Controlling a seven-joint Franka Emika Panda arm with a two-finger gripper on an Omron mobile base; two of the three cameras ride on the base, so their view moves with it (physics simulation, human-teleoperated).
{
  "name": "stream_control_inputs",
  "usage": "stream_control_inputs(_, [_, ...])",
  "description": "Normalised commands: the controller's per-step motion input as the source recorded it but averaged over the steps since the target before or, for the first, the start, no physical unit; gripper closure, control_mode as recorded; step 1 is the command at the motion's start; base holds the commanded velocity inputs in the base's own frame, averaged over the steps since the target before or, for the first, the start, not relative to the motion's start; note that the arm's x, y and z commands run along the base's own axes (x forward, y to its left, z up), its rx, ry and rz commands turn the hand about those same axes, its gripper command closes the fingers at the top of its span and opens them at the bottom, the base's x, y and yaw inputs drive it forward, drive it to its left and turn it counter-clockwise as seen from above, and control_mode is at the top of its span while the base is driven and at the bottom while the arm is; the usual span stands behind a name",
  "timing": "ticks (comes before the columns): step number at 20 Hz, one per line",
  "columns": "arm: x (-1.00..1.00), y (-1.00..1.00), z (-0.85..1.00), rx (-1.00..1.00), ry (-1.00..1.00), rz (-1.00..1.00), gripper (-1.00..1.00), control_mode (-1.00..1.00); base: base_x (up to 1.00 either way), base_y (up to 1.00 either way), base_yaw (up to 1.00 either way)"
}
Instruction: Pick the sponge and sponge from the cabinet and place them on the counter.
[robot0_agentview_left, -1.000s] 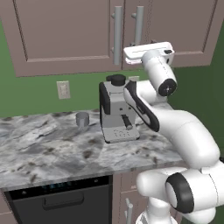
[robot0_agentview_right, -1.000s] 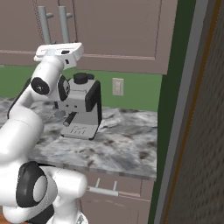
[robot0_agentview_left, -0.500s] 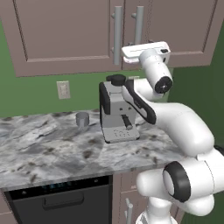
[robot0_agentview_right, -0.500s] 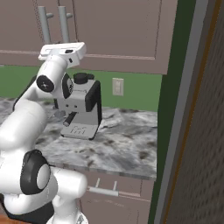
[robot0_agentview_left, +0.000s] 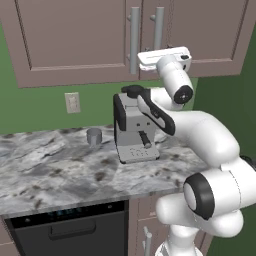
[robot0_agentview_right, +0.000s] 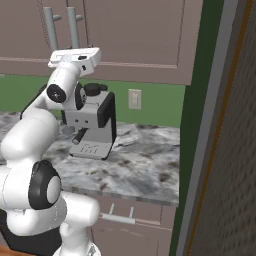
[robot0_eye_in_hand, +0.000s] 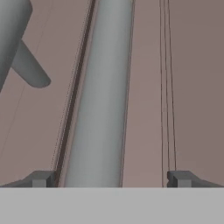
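Left base view: the hand has edged up toward the cabinet (robot0_agentview_left: 70, 40) handles since a second ago. Right base view: doors shut (sponges presumably inside, unseen). Hand view: the gripper (robot0_eye_in_hand: 111, 178), spread wide, straddles the right handle (robot0_eye_in_hand: 101, 96), empty.

We see a green wall (robot0_agentview_left: 40, 107) carrying a pale outlet plate (robot0_agentview_left: 72, 102). Below the worktop sits a black dishwasher (robot0_agentview_left: 70, 230) with a dark bar handle, and beside it a mauve base drawer (robot0_agentview_right: 130, 220) with a grey pull. At right stands a tall dark panel (robot0_agentview_right: 225, 150) with an orange edge.
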Motion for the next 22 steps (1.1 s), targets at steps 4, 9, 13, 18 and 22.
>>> stream_control_inputs(4, [0.22,0.02,0.00,0.00,0.00,0.00,-1.00,-1.00,0.00,0.00,0.00])
stream_control_inputs(9, [0.23,0.06,0.00,0.00,0.00,0.00,1.00,-1.00,0.00,0.00,0.00])
stream_control_inputs(13, [0.22,0.14,0.00,0.00,0.00,0.00,1.00,-1.00,0.00,0.00,0.00])
stream_control_inputs(18, [0.23,0.21,-0.01,0.00,0.00,-0.01,1.00,-1.00,0.00,0.00,0.00])
stream_control_inputs(22, [0.23,0.26,0.00,-0.01,0.00,-0.03,1.00,-1.00,0.00,0.00,0.00])
